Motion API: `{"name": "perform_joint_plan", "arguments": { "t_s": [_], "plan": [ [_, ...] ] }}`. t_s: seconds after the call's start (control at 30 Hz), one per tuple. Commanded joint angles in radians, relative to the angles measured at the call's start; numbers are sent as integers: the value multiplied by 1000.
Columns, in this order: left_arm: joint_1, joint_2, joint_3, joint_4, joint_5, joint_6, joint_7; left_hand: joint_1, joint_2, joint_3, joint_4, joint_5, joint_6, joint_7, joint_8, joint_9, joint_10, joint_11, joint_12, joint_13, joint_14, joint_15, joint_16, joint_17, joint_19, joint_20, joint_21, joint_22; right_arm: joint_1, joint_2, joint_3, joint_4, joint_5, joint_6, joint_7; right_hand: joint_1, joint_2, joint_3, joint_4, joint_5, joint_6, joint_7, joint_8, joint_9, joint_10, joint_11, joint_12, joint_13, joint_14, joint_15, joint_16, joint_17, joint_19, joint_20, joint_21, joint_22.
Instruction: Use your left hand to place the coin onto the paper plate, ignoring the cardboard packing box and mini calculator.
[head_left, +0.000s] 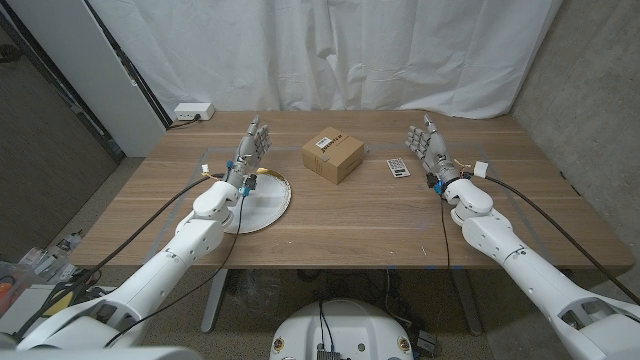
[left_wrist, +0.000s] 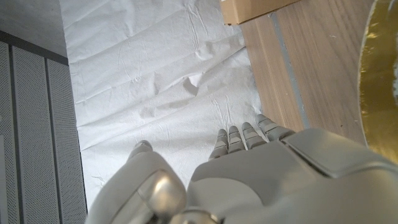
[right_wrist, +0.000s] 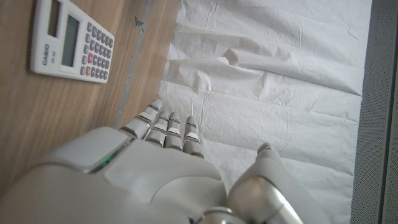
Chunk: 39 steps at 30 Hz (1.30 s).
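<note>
**Two open hands, coin not to be found**

Two hands stand upright on their edges over the table (head_left: 330, 215), fingers straight and apart, holding nothing; the left hand (head_left: 252, 148) sits left of centre in the head view and the right hand (head_left: 427, 147) right of centre, a symmetric waiting pose that keeps both clear of the things between them.

The paper plate (head_left: 268, 200), white with a gold rim, lies in the left-centre of the frame, just below the left hand and partly under that arm's wrist; that closeness suits a task given to the left hand, since the drop would be short. The cardboard packing box (head_left: 333, 155) stands near the middle of the frame and the mini calculator (head_left: 398, 168) lies just right of it, close beside the right hand; both are distractors and sit well apart from the plate.

The coin I cannot make out in any view; it may be too small to see or hidden by the left arm, so where it lies cannot be told.

Judging from this, the task is not yet begun; the left hand must first find and pinch the coin.
</note>
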Motion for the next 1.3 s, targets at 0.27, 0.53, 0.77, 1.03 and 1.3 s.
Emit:
{"name": "perform_joint_plan", "arguments": {
  "t_s": [0.27,0.53,0.77,1.03,1.3],
  "plan": [
    [15,34,-22,-19,6,-21,-36,14,5,7,-5,6,15,2,6,5,12,0,6,3,11,0,5,3,13,-47,6,5,-58,118,147,-48,-131,-45,55,14,5,9,-4,3,11,-5,7,2,13,1,6,3,7,5,5,4,10,-3,7,4],
    [20,26,-28,-42,6,-32,-25,22,16,11,-7,5,29,4,9,5,29,0,10,3,24,5,7,3,19,-41,7,5,-69,151,168,-79,-139,-58,64,17,6,10,-7,2,17,-6,8,2,19,0,7,3,9,5,5,3,14,-4,8,4],
    [27,44,-22,-75,45,-28,5,42,33,18,-14,1,54,0,13,5,59,-8,15,3,54,-9,12,2,45,-50,13,4,-80,153,185,-85,-145,-69,69,20,8,10,-9,1,19,-6,8,2,21,0,6,3,10,6,5,3,16,-3,8,4],
    [32,41,-17,-77,74,-50,29,67,43,23,-26,-6,96,-10,21,5,110,-12,25,3,98,-18,18,1,84,-48,22,4,-89,150,202,-99,-154,-73,63,25,11,12,-12,0,22,-6,8,2,25,1,7,3,15,7,5,3,18,-3,8,4],
    [45,36,-15,-86,106,-91,56,96,47,24,-41,-17,171,-12,34,5,175,-24,31,3,175,-30,25,1,155,-46,36,3,-96,154,208,-116,-156,-73,54,30,13,13,-16,-2,34,-1,10,3,36,5,9,3,23,7,6,3,24,-4,10,4]
  ]
}}
